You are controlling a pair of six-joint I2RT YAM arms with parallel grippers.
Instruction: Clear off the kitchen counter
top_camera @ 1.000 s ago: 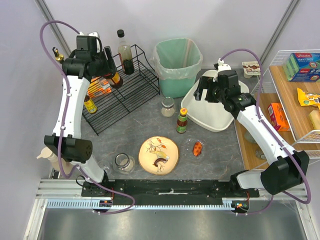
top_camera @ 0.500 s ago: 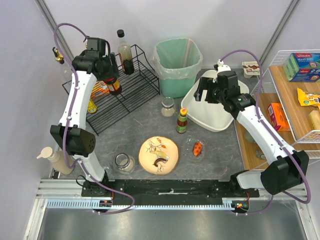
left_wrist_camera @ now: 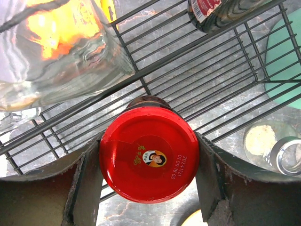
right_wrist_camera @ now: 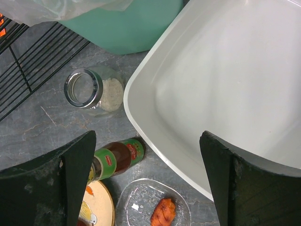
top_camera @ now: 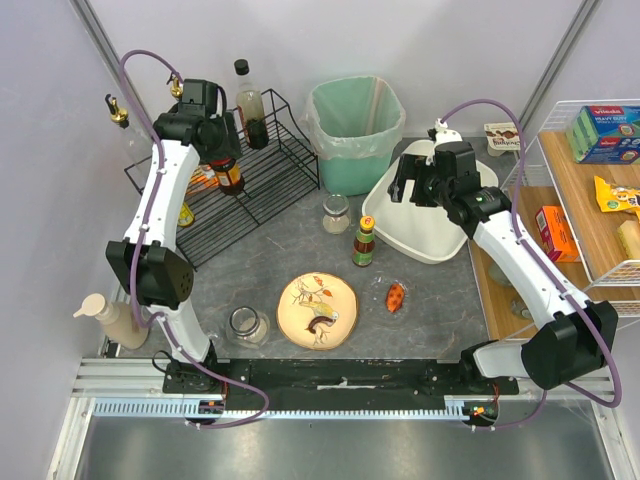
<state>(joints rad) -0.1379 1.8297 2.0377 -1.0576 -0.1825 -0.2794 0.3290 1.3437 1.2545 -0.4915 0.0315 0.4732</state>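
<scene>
The left pincer point(left_wrist_camera: 148, 176), gripping the red-lidded jar point(left_wrist_camera: 141, 146), has lowered it over the black wire rack point(top_camera: 270, 175) (the right pincer point(right_wrist_camera: 148, 162) idles wide open), so the desk point(top_camera: 430, 310) loses one item.

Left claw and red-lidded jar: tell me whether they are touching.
Touching. The left wrist view shows the left claw with its fingers pressed against both sides of the jar, no gap.

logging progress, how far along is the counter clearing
Done: a dark bottle stands in the black wire rack. In hand: the left gripper grips a red-lidded jar over the rack. Left on the kitchen counter: plate, sauce bottle, two glass jars, small dish.
</scene>
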